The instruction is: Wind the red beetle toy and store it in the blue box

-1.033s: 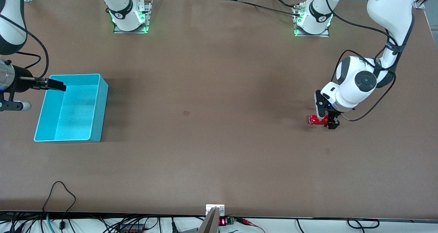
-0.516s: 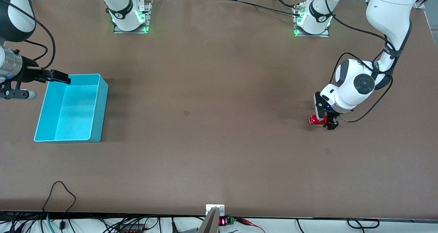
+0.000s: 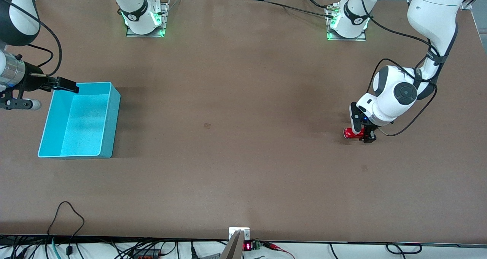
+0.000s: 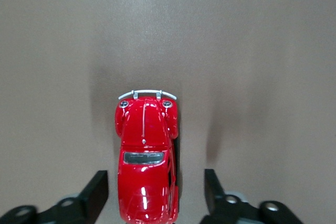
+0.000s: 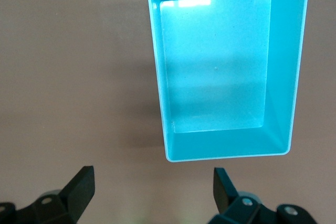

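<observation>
The red beetle toy point(image 3: 349, 133) stands on the table toward the left arm's end. My left gripper point(image 3: 362, 134) is down at the table, open, with one finger on each side of the toy's rear and a gap on both sides. In the left wrist view the toy point(image 4: 146, 145) points away from the gripper point(image 4: 156, 195). The blue box point(image 3: 111, 118) sits open and empty toward the right arm's end. My right gripper point(image 3: 67, 86) hangs open and empty over the box's rim. In the right wrist view the box point(image 5: 226, 152) lies ahead of the gripper point(image 5: 155, 184).
The two arm bases point(image 3: 144, 19) stand along the table edge farthest from the front camera. Cables and a small device point(image 3: 247, 245) lie off the table's near edge. A small dark mark point(image 3: 207, 126) is on the brown tabletop.
My right gripper has moved toward the robots' bases, from over the box's inside to over its rim. My left gripper stays around the toy with only a slight shift of the arm.
</observation>
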Robot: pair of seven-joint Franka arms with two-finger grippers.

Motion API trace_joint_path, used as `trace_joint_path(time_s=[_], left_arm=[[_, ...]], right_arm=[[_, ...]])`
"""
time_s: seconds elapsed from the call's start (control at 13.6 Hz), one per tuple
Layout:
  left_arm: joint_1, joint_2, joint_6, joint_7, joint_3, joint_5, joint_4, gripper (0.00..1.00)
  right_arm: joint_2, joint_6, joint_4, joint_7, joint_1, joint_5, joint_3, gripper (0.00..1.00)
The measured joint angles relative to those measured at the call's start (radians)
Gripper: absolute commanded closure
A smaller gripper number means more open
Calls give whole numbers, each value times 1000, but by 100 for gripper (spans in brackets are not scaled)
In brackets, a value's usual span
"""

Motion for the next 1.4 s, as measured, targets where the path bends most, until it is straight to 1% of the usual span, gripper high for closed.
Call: trace_joint_path(time_s=[0.15, 0.3, 0.37, 1.4], left_arm=[[0, 0, 0, 0, 0, 0, 0, 52], [0, 0, 4, 0, 0, 0, 0, 58], [0, 0, 5, 0, 0, 0, 0, 60], [0, 0, 5, 9, 0, 0, 0, 59]], right_arm=[[0, 0, -1, 0, 0, 0, 0, 0], [0, 0, -1, 0, 0, 0, 0, 0], [0, 0, -1, 0, 0, 0, 0, 0], [0, -1, -5, 0, 0, 1, 2, 0]])
